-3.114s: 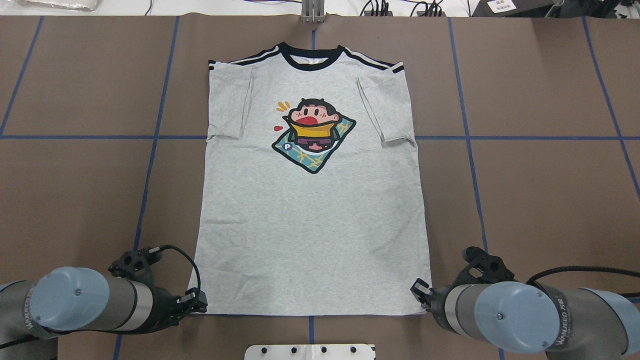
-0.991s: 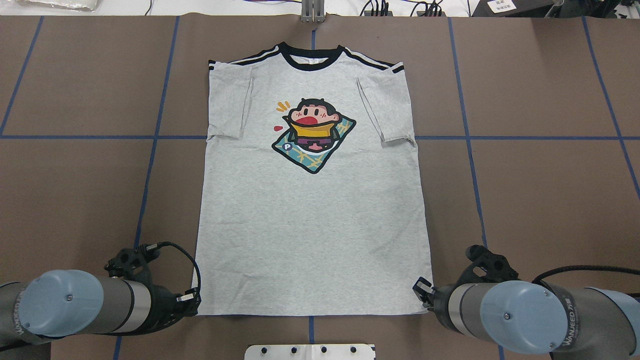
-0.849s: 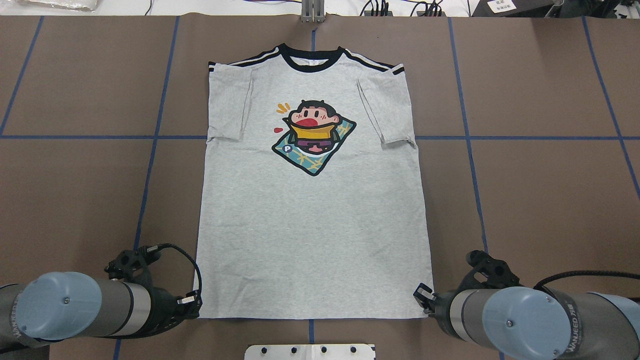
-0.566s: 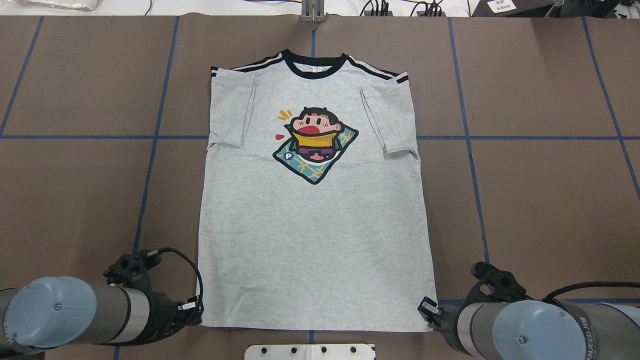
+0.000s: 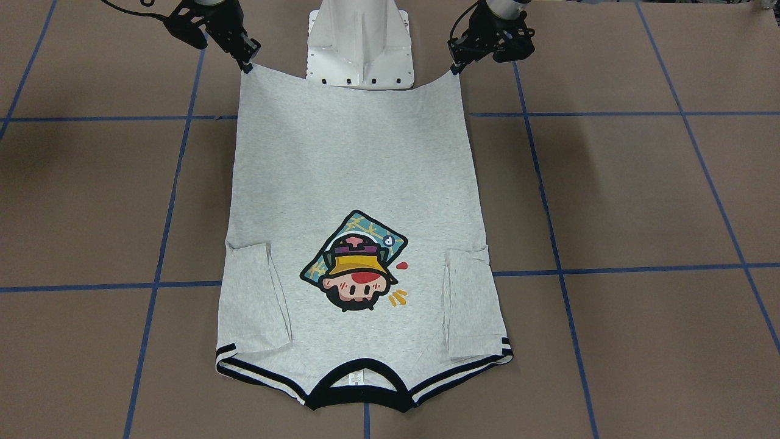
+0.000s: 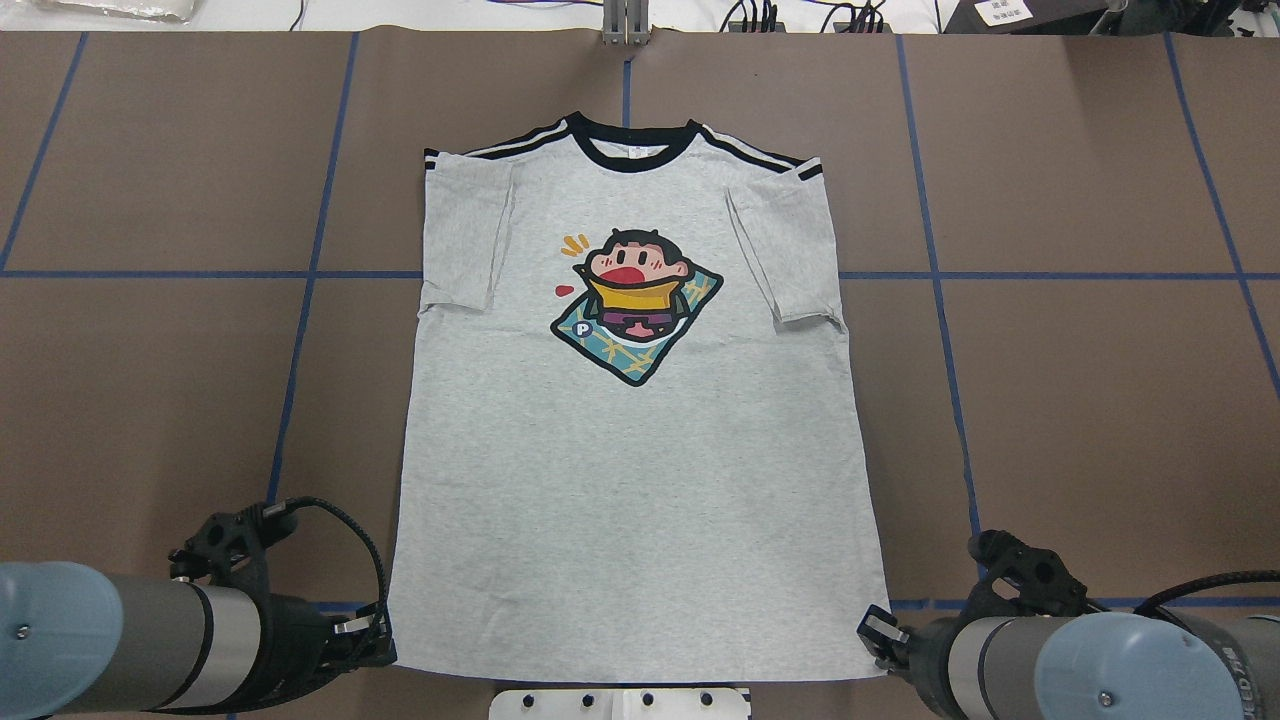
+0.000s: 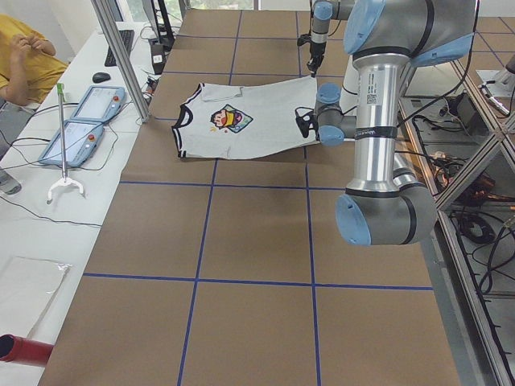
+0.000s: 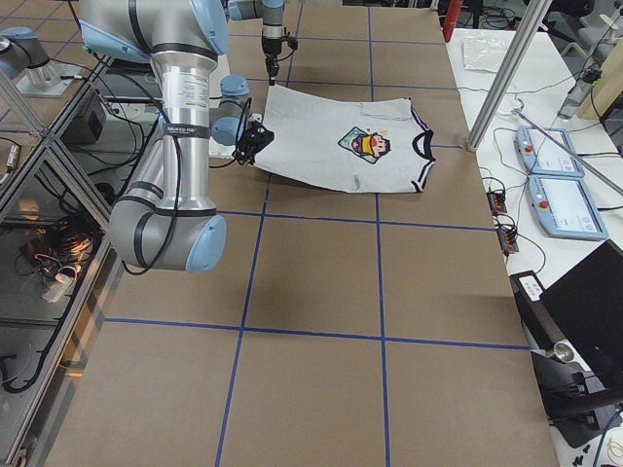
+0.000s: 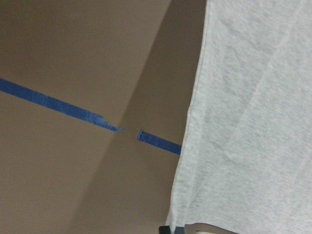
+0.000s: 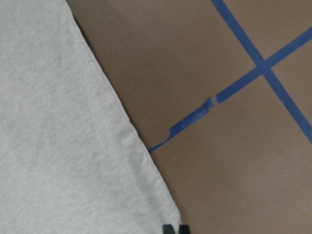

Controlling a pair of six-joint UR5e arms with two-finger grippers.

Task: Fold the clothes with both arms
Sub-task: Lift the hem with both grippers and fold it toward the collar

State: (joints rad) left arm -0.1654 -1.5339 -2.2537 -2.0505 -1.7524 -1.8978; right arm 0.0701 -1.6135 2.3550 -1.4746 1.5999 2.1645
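Note:
The grey T-shirt (image 6: 630, 420) lies print up on the brown table, sleeves folded in, collar at the far side. My left gripper (image 6: 385, 650) is shut on its near-left hem corner, which also shows in the front view (image 5: 454, 70). My right gripper (image 6: 870, 640) is shut on the near-right hem corner, also in the front view (image 5: 247, 61). The hem is raised off the table and sags between the two corners over the base. Each wrist view shows grey cloth (image 9: 253, 122) (image 10: 58, 122) running down to the fingertips.
The white base block (image 5: 359, 42) stands right behind the hem. Blue tape lines (image 6: 200, 274) cross the brown table. A metal post (image 6: 625, 25) stands at the far edge. Teach pendants (image 7: 84, 121) and a seated person (image 7: 24, 56) are beyond the far side.
Both grippers have drawn back towards the robot base with the hem corners held. The whole shirt has slid the same way, its collar now farther from the far edge.

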